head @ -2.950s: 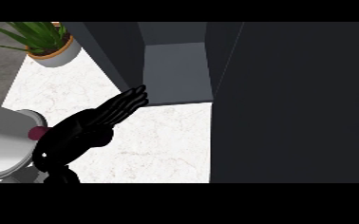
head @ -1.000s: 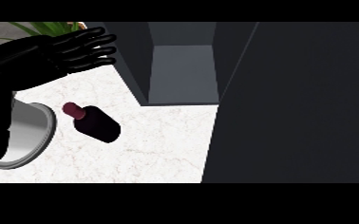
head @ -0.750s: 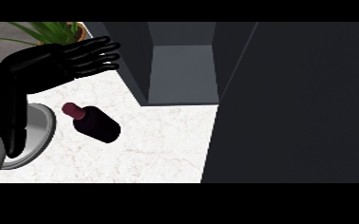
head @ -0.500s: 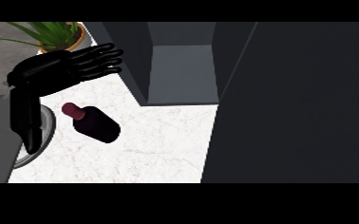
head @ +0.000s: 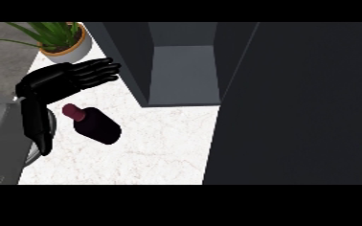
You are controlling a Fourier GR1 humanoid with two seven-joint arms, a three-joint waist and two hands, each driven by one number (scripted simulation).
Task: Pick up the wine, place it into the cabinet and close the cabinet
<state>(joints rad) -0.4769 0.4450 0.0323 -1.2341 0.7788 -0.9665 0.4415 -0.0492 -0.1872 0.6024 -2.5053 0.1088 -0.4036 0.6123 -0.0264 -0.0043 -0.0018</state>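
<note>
The left hand shows at the left of the head view with its black fingers stretched nearly straight and close together, pointing right toward the cabinet; they hold nothing. The thumb hangs down along the left side, reaching past the bottle's neck level. The fingertips overlap the edge of the cabinet's dark left wall in the view. Below the fingers, apart from them, the wine stands upright on the counter, seen from above. In the view its long axis runs on a diagonal: the dark red cap points up and to the left, toward the space between the thumb and the palm, and the broad dark base points down and to the right. The cap sits just right of the thumb; they do not touch. To the right of the bottle the marbled counter lies bare as far as the tall dark panel that fills the right of the view. The cabinet stands open above that bare stretch, its grey floor and back wall showing between two dark side walls, its front edge meeting the counter. A potted plant stands at the upper left, just above the hand's knuckles. The right hand does not show.
</note>
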